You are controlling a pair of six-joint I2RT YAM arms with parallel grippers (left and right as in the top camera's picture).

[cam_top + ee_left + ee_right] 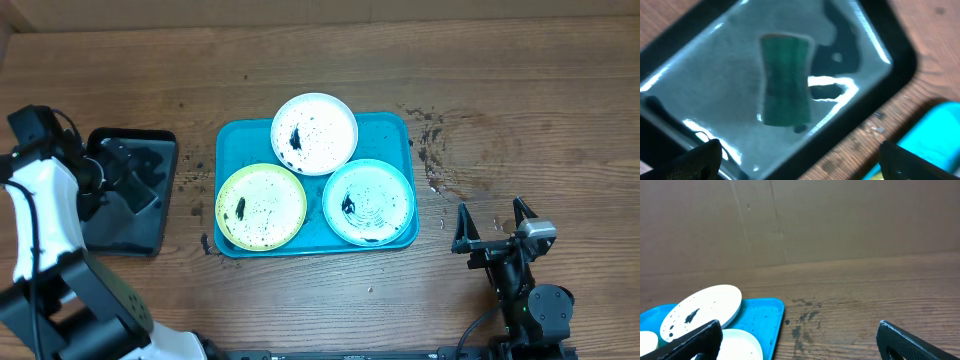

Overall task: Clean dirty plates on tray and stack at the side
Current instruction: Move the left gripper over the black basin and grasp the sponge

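Step in hand, as I judge it: fetching the wiper. Left gripper hangs over the black tray, jaws wide apart, nothing between them. Green sponge lies flat in that tray, just ahead of the fingertips and roughly centred between them, long side running fore-aft. Tray floor is glossy; wet or only glare, cannot tell.

Turquoise tray sits off to this gripper's right. White plate, yellow-green plate and mint plate are all on it, all speckled black. None stacked at the side.

Right gripper is held well above the table, jaws open and empty. The plates lie ahead of it and to its left.

Next move, my guess: left gripper goes straight down, jaws straddling the sponge's narrow waist, then closes. The jaw line looks about square to it, so little wrist turn should be needed.
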